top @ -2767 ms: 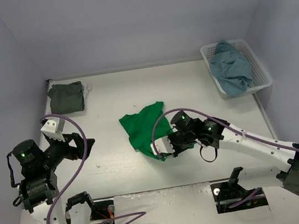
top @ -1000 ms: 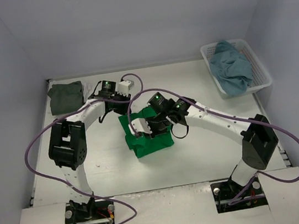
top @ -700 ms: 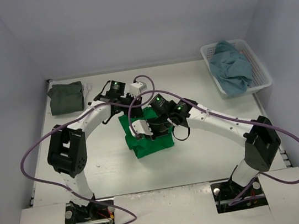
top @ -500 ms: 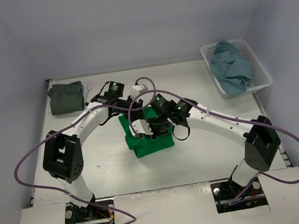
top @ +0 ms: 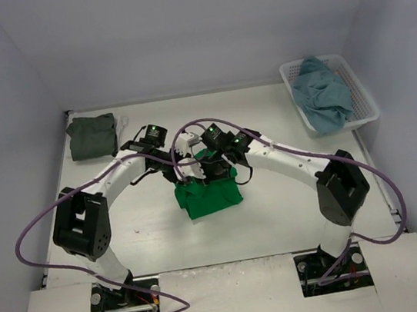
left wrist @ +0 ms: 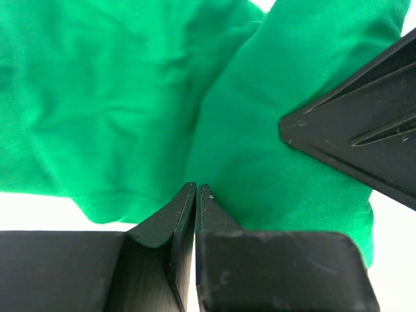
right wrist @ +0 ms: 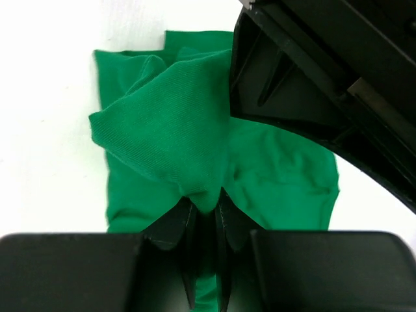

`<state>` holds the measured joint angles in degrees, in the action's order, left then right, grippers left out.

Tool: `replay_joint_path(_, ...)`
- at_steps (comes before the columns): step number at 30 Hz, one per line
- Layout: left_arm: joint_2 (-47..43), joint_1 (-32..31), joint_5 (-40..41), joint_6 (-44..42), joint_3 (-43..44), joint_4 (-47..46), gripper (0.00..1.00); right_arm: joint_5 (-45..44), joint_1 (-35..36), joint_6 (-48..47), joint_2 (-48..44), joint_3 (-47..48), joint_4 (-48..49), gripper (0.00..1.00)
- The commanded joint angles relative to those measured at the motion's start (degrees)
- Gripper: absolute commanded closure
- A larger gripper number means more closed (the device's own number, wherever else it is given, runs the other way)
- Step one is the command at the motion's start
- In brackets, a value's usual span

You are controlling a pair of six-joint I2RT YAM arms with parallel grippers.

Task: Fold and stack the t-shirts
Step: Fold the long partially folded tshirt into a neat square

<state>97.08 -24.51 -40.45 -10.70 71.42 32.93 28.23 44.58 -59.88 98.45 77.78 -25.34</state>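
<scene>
The bright green t-shirt (top: 211, 198) lies partly folded at mid-table. My right gripper (top: 212, 172) is shut on a raised fold of it, and the right wrist view shows green cloth (right wrist: 169, 130) pinched between the fingertips (right wrist: 208, 198). My left gripper (top: 182, 171) hovers at the shirt's far left edge, close beside the right one. Its jaws (left wrist: 195, 187) are pressed together with no cloth between them, just above the green t-shirt (left wrist: 130, 97). A dark olive-grey t-shirt (top: 93, 136) lies folded at the back left. A dusty blue t-shirt (top: 322, 92) is crumpled in the basket.
The white slatted basket (top: 365, 103) stands at the back right against the wall. Both arms cross over the middle of the table, with purple cables looping above them. The right gripper's finger (left wrist: 351, 143) juts into the left wrist view.
The left arm swung from the near left to the green shirt, and its jaws closed in the last second. The right gripper carried the shirt's fold toward the back.
</scene>
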Motion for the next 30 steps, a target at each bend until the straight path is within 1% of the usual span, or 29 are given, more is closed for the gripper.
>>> replay_joint_path(1,-0.58,0.78,1.86,-1.95,1.09,-3.84,1.00,0.34,-0.80,-1.82,2.43,5.18,1.17,1.00)
replay_joint_path(5,1.71,0.78,1.16,-2.92,1.53,-3.31,1.00,0.51,-1.68,-2.87,5.60,8.79,1.17,1.00)
replay_joint_path(11,2.76,1.40,0.90,-3.80,1.97,-3.48,1.00,0.34,-3.27,-4.28,10.09,13.54,1.09,1.00)
replay_joint_path(12,3.46,2.27,1.16,-4.50,1.97,-3.75,1.00,0.16,-4.14,-4.98,12.44,15.72,1.17,1.00)
replay_joint_path(19,4.00,3.50,1.07,-5.82,1.80,-3.40,1.00,-0.19,-5.90,-6.04,16.15,18.55,1.17,1.00)
replay_joint_path(30,4.35,3.77,0.98,-6.70,1.44,-3.48,1.00,0.33,-7.84,-6.39,23.09,24.70,1.17,1.00)
